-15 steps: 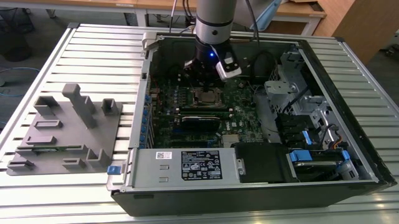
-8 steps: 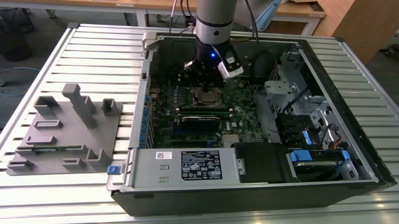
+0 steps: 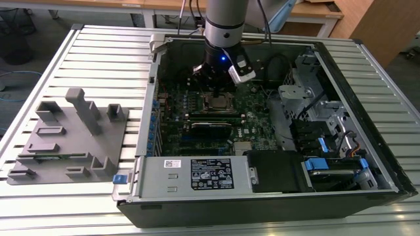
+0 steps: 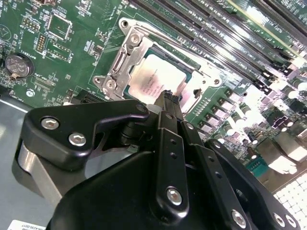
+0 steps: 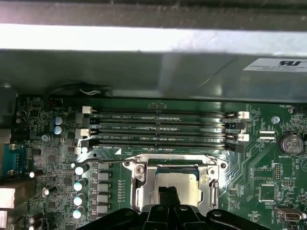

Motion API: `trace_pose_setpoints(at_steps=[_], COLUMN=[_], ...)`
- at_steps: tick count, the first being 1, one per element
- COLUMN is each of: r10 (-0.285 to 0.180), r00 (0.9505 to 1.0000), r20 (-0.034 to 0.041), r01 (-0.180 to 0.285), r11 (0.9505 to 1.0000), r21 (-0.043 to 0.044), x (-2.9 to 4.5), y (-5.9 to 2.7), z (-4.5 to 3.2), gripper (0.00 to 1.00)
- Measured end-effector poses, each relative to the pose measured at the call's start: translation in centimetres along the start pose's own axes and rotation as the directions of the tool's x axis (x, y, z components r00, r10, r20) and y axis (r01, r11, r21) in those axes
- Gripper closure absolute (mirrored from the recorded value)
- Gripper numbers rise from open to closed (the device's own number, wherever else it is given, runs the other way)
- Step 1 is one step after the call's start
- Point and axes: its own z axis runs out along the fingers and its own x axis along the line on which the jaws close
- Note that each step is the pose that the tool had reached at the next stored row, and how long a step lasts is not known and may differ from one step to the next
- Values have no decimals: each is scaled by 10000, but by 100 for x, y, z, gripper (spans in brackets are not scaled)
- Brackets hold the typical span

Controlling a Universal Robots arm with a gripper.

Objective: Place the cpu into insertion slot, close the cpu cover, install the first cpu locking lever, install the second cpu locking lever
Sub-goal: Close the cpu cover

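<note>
From my station I see the arm reaching down into the open computer case [image 3: 276, 211], which lies on the slatted tabletop [image 3: 98, 49]. The pincer [image 3: 217, 96] sits in the upper middle of the exterior view, over the green circuit board [image 3: 256, 108].

In both wrist views the pincer [image 4: 168, 96] [image 5: 168, 191] has its fingers drawn together, or very nearly, with nothing between them. Its tip is right over the chip [image 4: 156, 76]; I cannot tell if it touches.

The chip [image 5: 184, 182] lies flat in the socket [image 5: 175, 169], its pale metal top facing up. The cover frame [image 4: 120, 62] [image 5: 144, 184] lies down around it, and the chip shows through its window.

The long memory slots [image 5: 158, 129] run just beside the socket. A grey parts rack [image 3: 72, 142] stands on the tabletop at the exterior view's left, close beside the case.
</note>
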Motion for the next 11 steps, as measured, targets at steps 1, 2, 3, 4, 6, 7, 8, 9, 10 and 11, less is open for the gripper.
trace_pose_setpoints(at_steps=[1,2,3,4,6,7,8,9,10,11], r10=[-3,-6,-8,-11,-15,-17,-18,-19,-20,-22], r00=[10000,10000,10000,10000,10000,10000,10000,10000,10000,10000], r20=[0,0,0,0,0,-1,0,-1,0,-1], r01=[3,6,8,11,15,17,18,19,20,22], r11=[10000,10000,10000,10000,10000,10000,10000,10000,10000,10000], r21=[-1,0,0,0,-1,0,0,0,-1,-1], x=[8,15,23,30,46,54,60,67,74,84], y=[-6,-13,-20,-28,-44,-51,-57,-62,-66,-71], z=[0,0,0,1,2,3,5,7,11,14], gripper=[89,89,89,89,89,89,89,89,89,89])
